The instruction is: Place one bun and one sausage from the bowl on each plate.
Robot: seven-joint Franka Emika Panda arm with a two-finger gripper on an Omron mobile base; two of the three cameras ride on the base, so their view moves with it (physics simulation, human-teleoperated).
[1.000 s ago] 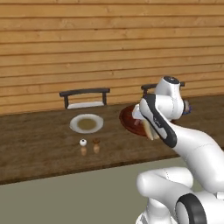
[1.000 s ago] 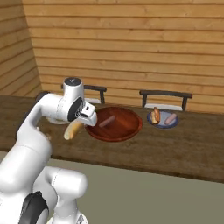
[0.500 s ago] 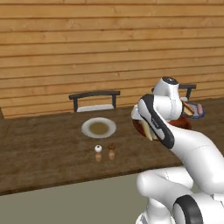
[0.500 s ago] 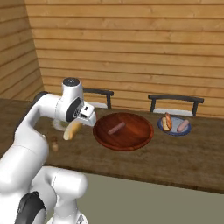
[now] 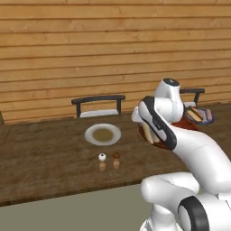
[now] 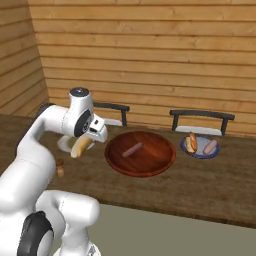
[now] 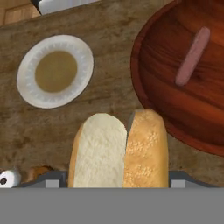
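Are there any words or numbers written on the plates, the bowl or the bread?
None: no words, numbers, labels or signs can be read anywhere.
The bun held in the claw, the pale plate, the blue plate, the bowl with its sausage, the table and the wooden wall all look plain, without writing.

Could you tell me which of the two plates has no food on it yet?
The pale grey-white plate with the tan centre; the bluish-grey plate already holds a bun and sausage.

Rendered dining corner — wooden table (image 5: pixel 40 162), chairs (image 5: pixel 98 104), plank wall (image 5: pixel 90 49).
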